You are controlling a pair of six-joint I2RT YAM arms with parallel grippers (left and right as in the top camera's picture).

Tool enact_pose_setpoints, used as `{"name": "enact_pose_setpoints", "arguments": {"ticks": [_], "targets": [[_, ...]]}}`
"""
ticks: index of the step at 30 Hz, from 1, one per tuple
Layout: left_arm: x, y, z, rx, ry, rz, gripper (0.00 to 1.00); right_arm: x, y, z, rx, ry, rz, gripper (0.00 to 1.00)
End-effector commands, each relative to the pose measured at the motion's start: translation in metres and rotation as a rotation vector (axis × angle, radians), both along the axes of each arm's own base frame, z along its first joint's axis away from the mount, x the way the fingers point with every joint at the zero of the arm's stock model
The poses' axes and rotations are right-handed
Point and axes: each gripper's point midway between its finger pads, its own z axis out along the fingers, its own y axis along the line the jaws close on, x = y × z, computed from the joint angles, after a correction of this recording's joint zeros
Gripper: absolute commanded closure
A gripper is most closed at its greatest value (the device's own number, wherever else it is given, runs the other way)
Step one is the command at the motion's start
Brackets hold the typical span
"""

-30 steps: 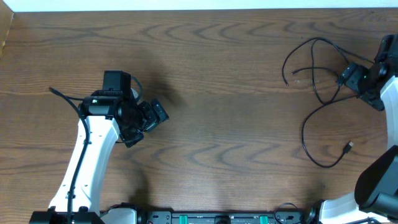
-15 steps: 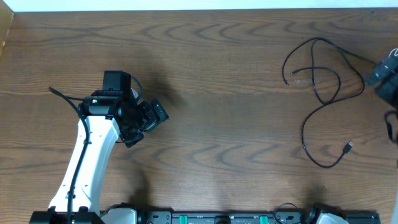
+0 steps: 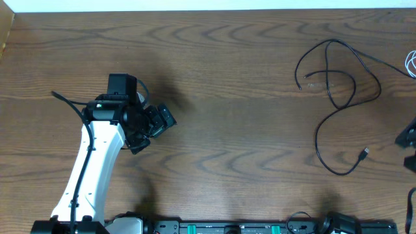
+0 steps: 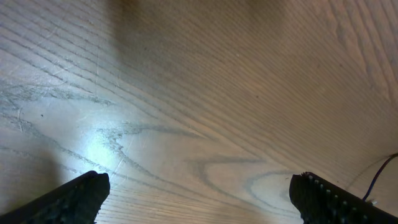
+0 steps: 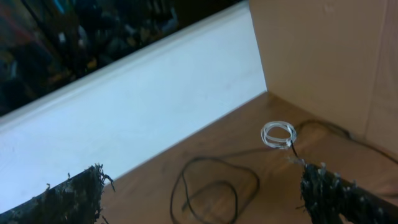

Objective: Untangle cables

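While your left claw hangs over bare wood well to the left of the black cable, its two fingers stand wide apart and hold nothing. The left wrist view shows only table grain between them.

Your right claw is spread just as wide, with nothing in it, and looks toward the black cable from above. From overhead, only a dark piece of the right arm shows, to the right of the cable's small plug end.

The black cable lies loose on the table in open curves. An upper loop crosses itself, and a lower sweep ends at that plug.

The white cable sits as a small tight coil just right of the black cable's upper loop. A thin black strand runs out to it, and you cannot tell whether the two touch or wrap together.
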Motion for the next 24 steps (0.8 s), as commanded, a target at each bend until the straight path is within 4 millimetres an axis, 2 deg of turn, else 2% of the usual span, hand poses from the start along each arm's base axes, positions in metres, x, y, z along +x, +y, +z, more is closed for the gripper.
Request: {"name": "enact_pose_setpoints", "arguments": {"ticks": [1, 6, 11, 14, 21, 24], "targets": [[-0.003, 0.001, -0.004, -0.003, 0.016, 0.001, 0.02, -0.016, 0.006, -0.006, 0.001, 0.007, 0.005, 0.01], [-0.003, 0.001, -0.004, -0.003, 0.017, 0.001, 0.02, -0.044, 0.023, -0.034, 0.023, 0.086, 0.061, 0.01], [-0.003, 0.001, -0.004, -0.003, 0.017, 0.001, 0.02, -0.065, 0.014, -0.061, 0.012, 0.159, 0.002, 0.01], [-0.003, 0.001, -0.004, -0.003, 0.017, 0.001, 0.02, -0.064, 0.017, -0.075, 0.01, 0.167, 0.031, 0.01], [-0.003, 0.001, -0.004, -0.003, 0.016, 0.001, 0.02, -0.055, 0.015, -0.132, 0.008, 0.239, 0.037, 0.01], [-0.003, 0.001, -0.004, -0.003, 0.017, 0.001, 0.02, -0.044, 0.018, -0.138, 0.006, 0.178, 0.066, 0.01]]}}
